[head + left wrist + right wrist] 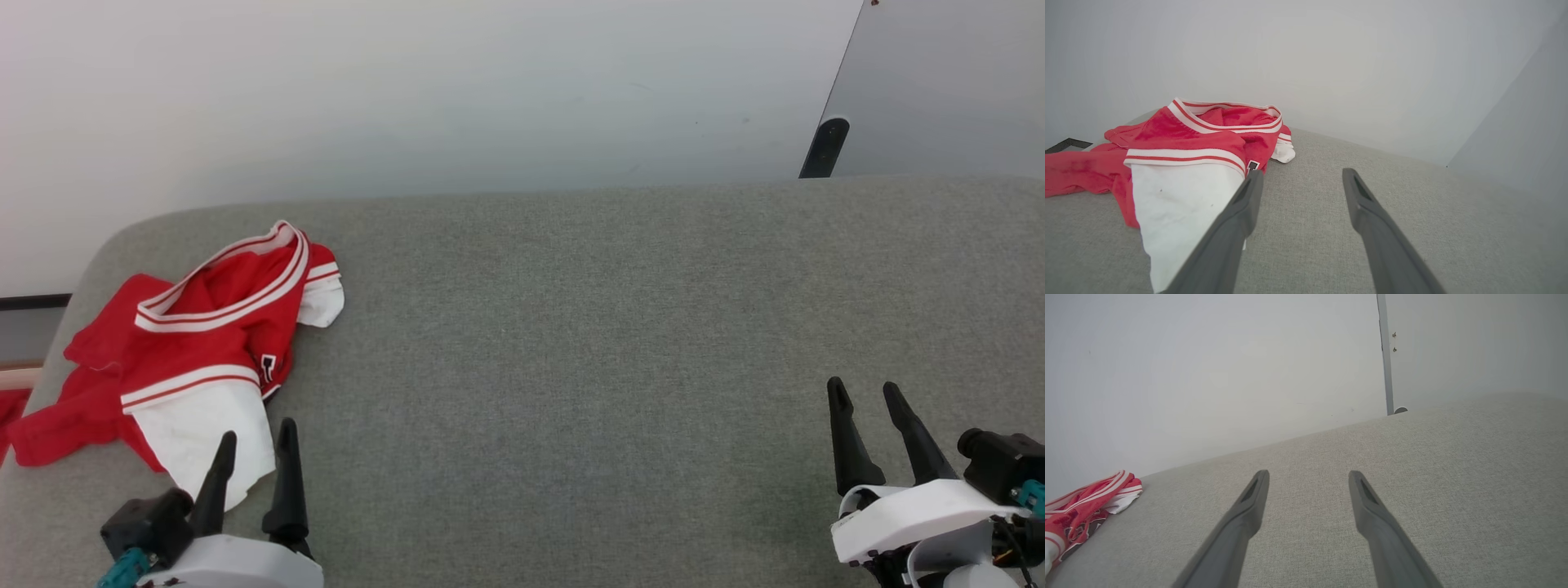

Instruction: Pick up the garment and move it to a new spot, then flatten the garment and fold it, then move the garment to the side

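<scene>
The garment [196,327], a red shirt with white sleeves and red-and-white striped trim, lies crumpled at the left end of the grey cushioned surface [571,343]. In the left wrist view the garment [1180,163] has a white sleeve spread toward the camera and a small dark mark on its front. My left gripper [255,437] is open at the garment's near edge, one finger over the white sleeve, nothing between its fingers [1249,200]. My right gripper [864,394] is open far to the right over bare cushion. From the right wrist the garment [1081,506] lies at the far left.
A pale wall runs along the back of the cushion. At the back right stands a grey panel [947,82] with a dark foot [826,145]. The cushion's left corner is rounded, and part of the red cloth hangs over that edge [12,408].
</scene>
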Robot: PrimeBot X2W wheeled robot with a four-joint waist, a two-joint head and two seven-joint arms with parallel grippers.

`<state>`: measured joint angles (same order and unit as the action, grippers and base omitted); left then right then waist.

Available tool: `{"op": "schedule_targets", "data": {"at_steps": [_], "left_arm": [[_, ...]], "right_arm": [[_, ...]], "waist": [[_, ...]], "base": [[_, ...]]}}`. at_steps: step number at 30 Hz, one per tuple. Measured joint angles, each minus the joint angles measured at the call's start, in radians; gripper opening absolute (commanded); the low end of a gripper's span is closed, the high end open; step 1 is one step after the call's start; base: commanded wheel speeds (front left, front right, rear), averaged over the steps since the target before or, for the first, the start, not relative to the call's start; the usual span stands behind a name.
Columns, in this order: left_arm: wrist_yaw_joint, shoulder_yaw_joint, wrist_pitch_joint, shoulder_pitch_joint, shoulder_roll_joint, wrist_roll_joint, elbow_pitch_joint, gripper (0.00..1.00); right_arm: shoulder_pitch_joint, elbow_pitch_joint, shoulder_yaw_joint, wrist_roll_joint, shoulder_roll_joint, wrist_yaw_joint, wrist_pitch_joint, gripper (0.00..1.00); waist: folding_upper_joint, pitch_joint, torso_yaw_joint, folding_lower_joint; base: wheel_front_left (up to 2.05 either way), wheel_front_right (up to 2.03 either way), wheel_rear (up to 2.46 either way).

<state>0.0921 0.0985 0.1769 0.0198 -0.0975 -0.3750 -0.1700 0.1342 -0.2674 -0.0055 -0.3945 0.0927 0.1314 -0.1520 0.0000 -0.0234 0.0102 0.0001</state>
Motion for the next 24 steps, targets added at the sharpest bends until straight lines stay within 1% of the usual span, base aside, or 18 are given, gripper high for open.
{"op": "schedule_targets", "data": {"at_steps": [24], "left_arm": [[0.006,-0.01,0.05,-0.012,-0.007,0.187,-0.001,1.0]], "right_arm": [[0.006,0.018,-0.007,0.2,0.004,0.0,-0.054,1.0]], "waist": [[0.0,0.002,0.002,0.0]], "base": [[0.0,0.0,0.0]]}}
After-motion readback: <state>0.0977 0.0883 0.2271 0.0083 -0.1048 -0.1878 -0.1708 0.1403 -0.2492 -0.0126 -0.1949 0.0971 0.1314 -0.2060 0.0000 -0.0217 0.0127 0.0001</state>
